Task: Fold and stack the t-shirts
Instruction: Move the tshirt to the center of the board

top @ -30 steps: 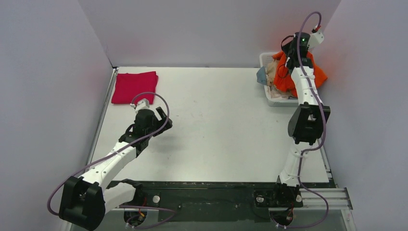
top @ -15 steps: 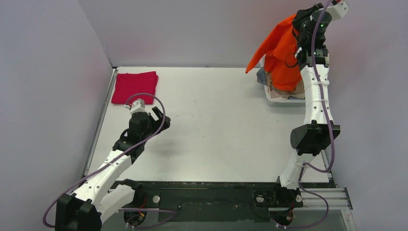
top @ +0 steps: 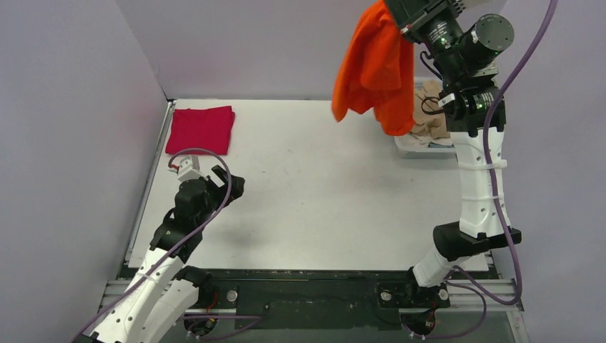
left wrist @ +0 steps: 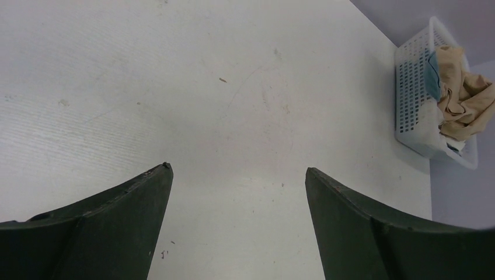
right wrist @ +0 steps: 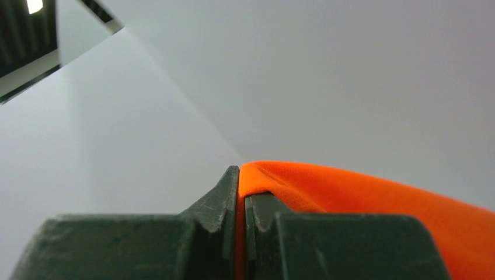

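My right gripper is raised high at the top of the overhead view and shut on an orange t-shirt, which hangs down over the table's back right, left of the basket. In the right wrist view the orange t-shirt is pinched between the closed jaws of the right gripper. A folded red t-shirt lies flat at the table's back left corner. My left gripper is open and empty above the left part of the table; the left wrist view shows bare table between its fingers.
A white basket at the back right holds tan and blue clothes; it also shows in the left wrist view. Purple-grey walls close in the left, back and right sides. A black rail runs along the near edge.
My right arm has risen steeply, lifting the orange t-shirt out of the basket and swinging it left. My left arm has drawn back toward its base.
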### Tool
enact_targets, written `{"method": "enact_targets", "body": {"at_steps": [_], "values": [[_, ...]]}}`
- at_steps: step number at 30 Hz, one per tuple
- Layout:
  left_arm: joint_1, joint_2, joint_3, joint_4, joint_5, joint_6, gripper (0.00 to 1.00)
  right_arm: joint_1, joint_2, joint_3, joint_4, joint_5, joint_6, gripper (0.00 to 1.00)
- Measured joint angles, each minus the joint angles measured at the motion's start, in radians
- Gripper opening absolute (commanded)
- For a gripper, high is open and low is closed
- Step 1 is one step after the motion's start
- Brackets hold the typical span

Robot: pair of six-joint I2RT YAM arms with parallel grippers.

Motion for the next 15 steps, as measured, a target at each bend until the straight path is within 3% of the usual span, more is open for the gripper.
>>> {"method": "enact_targets", "body": {"at_steps": [9,11,15], "values": [[0.000,-0.123,0.001,-0.192,-0.066,-0.103,0.95,0.256,-0.039,-0.127,-0.072,-0.151,-0.016,0.00],[0.000,-0.149,0.003,-0.235,-0.084,-0.123,0.95,0.303,-0.048,-0.206,-0.092,-0.169,-0.031,0.00],[0.000,-0.202,0.010,-0.314,-0.119,-0.163,0.95,0.368,-0.125,-0.533,-0.133,-0.177,-0.098,0.00]]}}
